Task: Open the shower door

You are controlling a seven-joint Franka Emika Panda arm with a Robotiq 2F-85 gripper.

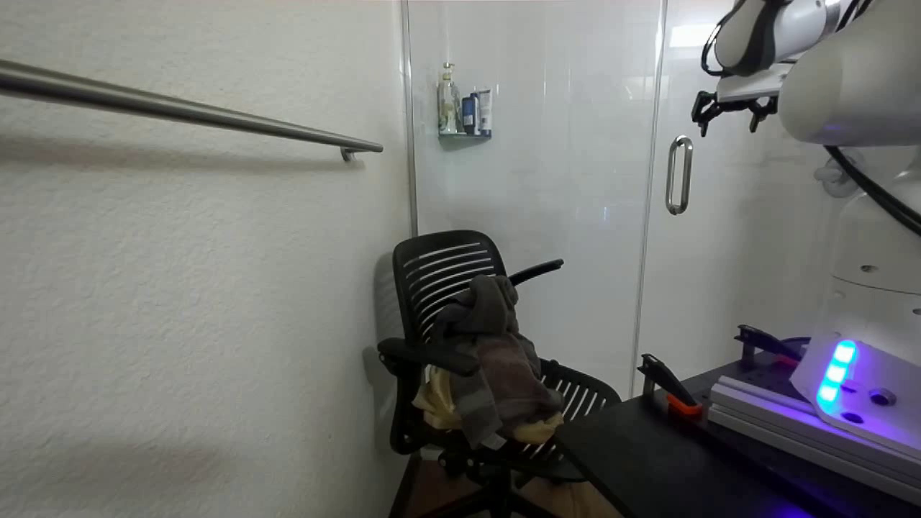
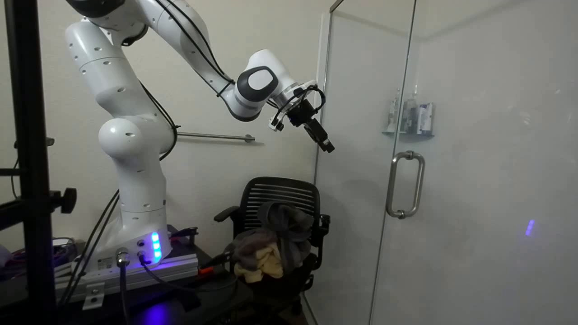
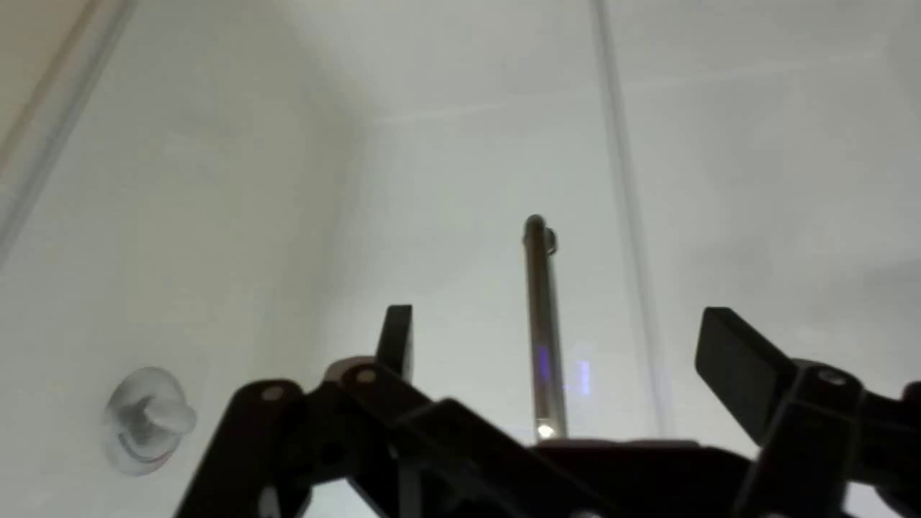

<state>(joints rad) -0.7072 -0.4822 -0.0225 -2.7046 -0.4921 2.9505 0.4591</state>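
Note:
The shower door is a tall clear glass panel (image 1: 719, 280), also in an exterior view (image 2: 487, 180) and the wrist view (image 3: 446, 288). It looks shut, its edge along the seam with the fixed glass panel. Its silver loop handle (image 1: 687, 175) stands near that seam, also in an exterior view (image 2: 419, 185). My gripper (image 1: 728, 131) is open and empty. In an exterior view the gripper (image 2: 327, 145) is above the handle and apart from it. In the wrist view the handle (image 3: 545, 324) shows beyond and between the spread fingers (image 3: 557, 345); its near end is hidden behind the gripper.
A black chair (image 1: 424, 354) holding crumpled clothes (image 1: 514, 374) stands before the fixed glass panel (image 1: 561, 194). A black table (image 1: 633, 460) carries the robot base and clamps. A metal bar (image 1: 194, 108) runs along the wall. A shelf with bottles (image 1: 450, 108) is behind the glass.

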